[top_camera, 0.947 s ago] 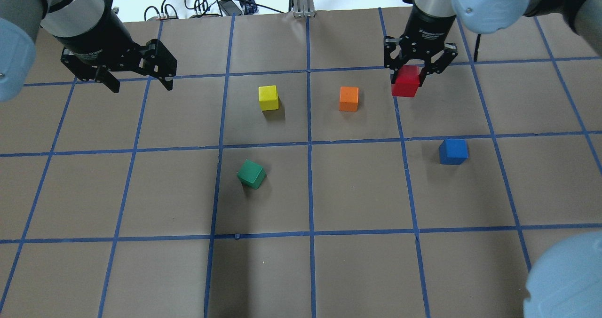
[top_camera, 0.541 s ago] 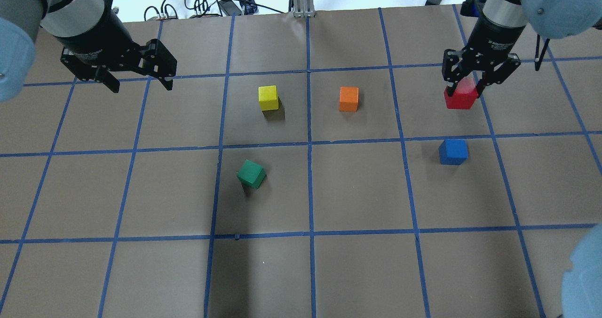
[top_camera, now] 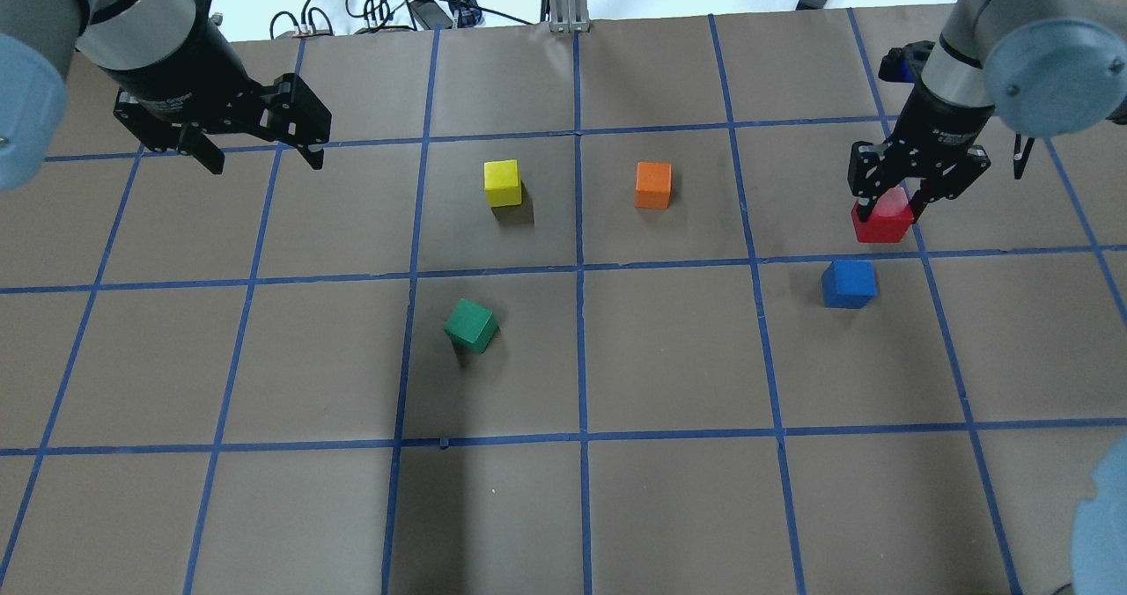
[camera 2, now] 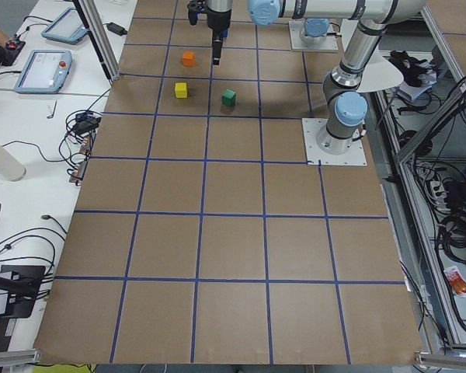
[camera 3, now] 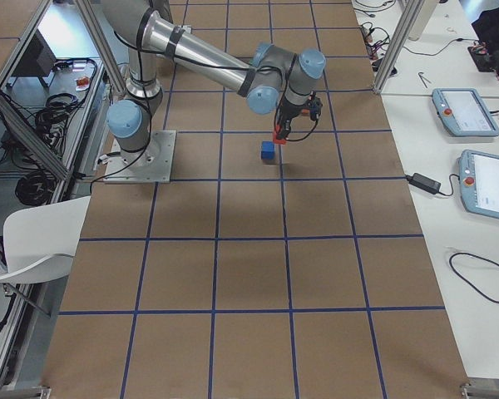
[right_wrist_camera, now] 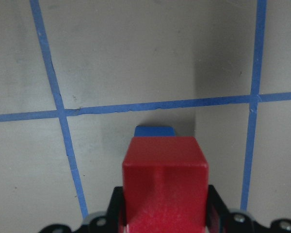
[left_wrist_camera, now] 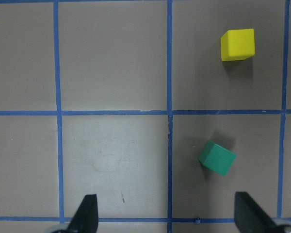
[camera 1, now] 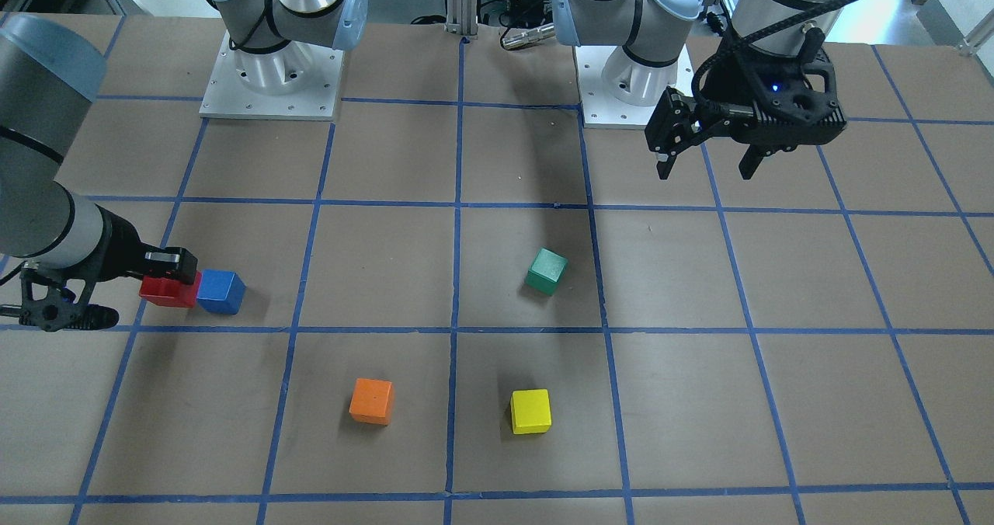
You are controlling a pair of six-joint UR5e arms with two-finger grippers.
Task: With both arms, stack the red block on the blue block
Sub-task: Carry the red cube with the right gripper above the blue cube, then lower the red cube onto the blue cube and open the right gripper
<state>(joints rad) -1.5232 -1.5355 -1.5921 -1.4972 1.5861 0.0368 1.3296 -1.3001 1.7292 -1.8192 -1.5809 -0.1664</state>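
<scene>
Overhead exterior: the right gripper (top_camera: 891, 206) is clamped on the red block (top_camera: 883, 224) at the right of the frame. The blue block (top_camera: 849, 283) sits on the table (top_camera: 669, 357) just below it and a little to the left, apart from it. The left gripper (top_camera: 264, 160) hangs at the upper left with its fingers spread and nothing between them (well apart from both blocks, so the right arm is plainly the nearer one). Exterior front-facing: at the left edge red and blue appear side by side, almost touching in the picture, though from this angle I cannot be sure how far the red one clears the blue one's top. Exterior right: the red block shows just above the blue in the frame. Right wrist-mounted: a sliver of blue peeks out past the red block's far edge, slightly left of centre, so the carry probably needs a short advance that way before lowering. Left wrist-mounted: only the green block (left_wrist_camera: 217, 158) and yellow block (left_wrist_camera: 237, 44) lie beneath the spread fingers.
</scene>
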